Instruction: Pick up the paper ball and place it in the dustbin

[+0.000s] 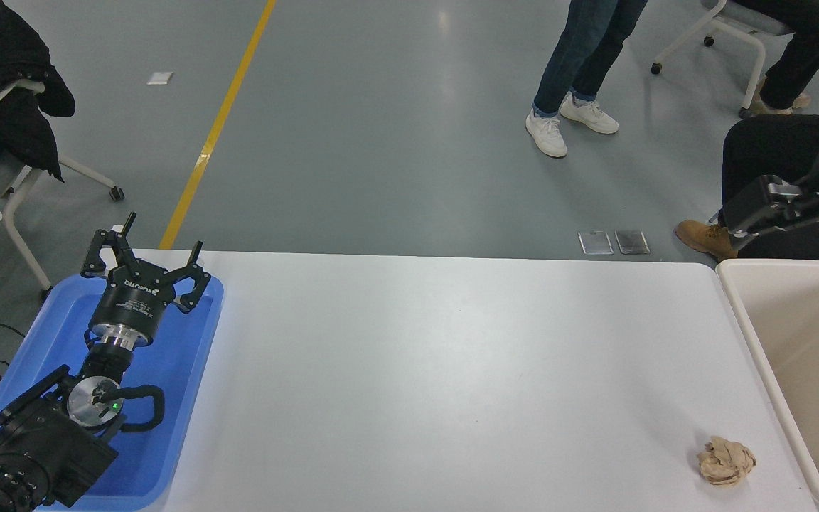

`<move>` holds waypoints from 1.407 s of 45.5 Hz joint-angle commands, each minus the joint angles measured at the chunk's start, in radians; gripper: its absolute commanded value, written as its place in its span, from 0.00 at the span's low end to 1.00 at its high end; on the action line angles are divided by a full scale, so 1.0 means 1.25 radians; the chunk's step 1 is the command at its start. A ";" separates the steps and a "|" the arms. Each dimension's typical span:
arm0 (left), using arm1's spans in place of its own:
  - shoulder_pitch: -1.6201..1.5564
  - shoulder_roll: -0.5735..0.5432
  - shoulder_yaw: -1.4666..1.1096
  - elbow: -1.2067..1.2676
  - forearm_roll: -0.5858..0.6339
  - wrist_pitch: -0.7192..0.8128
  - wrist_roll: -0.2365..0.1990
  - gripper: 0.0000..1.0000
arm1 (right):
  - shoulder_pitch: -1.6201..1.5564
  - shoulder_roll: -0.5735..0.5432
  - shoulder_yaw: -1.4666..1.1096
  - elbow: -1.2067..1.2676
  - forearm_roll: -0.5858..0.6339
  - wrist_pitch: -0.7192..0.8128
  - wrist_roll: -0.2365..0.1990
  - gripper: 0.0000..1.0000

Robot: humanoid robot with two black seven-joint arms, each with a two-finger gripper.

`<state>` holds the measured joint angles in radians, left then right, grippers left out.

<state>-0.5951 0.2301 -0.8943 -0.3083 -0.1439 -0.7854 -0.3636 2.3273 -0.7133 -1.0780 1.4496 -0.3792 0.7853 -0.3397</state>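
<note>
Looking down over the white desk [409,370], I see the paper ball [726,461] lying loose near the front right corner, just beside the cream dustbin [751,334] but not touching its rim. My right gripper [772,206] hangs at the right edge above the bin's far corner, well apart from the ball, and I cannot tell how its jaws stand from this angle. The left gripper [145,264] sits parked over the blue tray [200,355] at the lower left, jaws spread and holding nothing. My worry is the ball's lightness and its spot close to the bin wall: a descent that comes in off-centre could nudge it along the desk or pin it against the rim, and a crumpled lump like that may squash and slip from a shallow pinch. On the left gripper's body I read "ROBOTIQ"; the smaller print beneath is too fine to make out.
</note>
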 commanded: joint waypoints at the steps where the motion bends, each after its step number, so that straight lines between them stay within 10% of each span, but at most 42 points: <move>1: 0.000 0.000 0.000 0.000 0.000 0.000 0.001 1.00 | -0.005 -0.002 0.005 0.000 -0.001 0.000 -0.001 1.00; 64: 0.000 0.000 0.000 0.000 0.000 0.000 0.000 1.00 | -0.120 0.007 0.067 -0.061 -0.005 0.000 -0.001 1.00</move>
<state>-0.5951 0.2301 -0.8941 -0.3085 -0.1439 -0.7854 -0.3635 2.1972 -0.7036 -0.9959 1.3832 -0.3848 0.7854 -0.3406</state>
